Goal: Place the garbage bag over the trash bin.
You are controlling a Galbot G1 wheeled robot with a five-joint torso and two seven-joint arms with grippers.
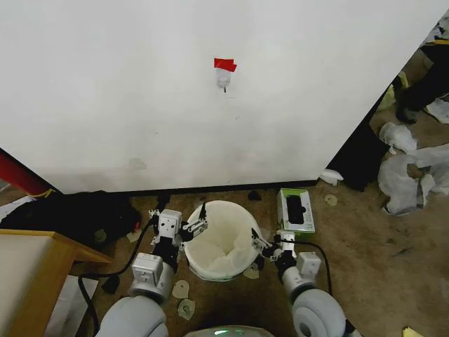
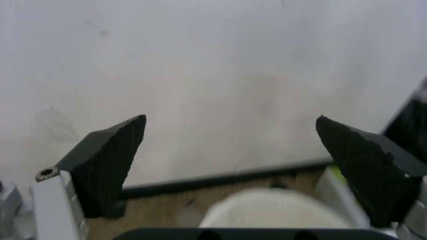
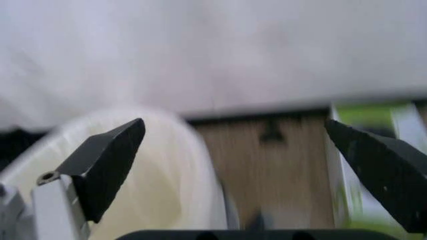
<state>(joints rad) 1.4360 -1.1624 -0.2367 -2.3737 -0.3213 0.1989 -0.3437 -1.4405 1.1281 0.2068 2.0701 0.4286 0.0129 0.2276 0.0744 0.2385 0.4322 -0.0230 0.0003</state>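
Observation:
The cream-white round trash bin (image 1: 236,213) stands on the brown floor just in front of me. The wrinkly garbage bag (image 1: 223,250) lines its inside, and its film folds over the near rim. My left gripper (image 1: 198,220) is at the bin's left rim, open, with nothing between its fingers (image 2: 107,160). On the opposite side, my right gripper (image 1: 259,247) is at the right rim, also open and empty. In the left wrist view the bin (image 2: 273,210) lies below the left gripper (image 2: 230,120). In the right wrist view the bin (image 3: 167,170) sits beside the right gripper (image 3: 233,123).
A green and white box (image 1: 295,210) lies right of the bin, also seen as the box (image 3: 363,165). A white wall (image 1: 210,105) rises close behind. Dark bags (image 1: 84,214) and a wooden table (image 1: 35,267) are left. Heaps of white sheeting (image 1: 414,168) lie right.

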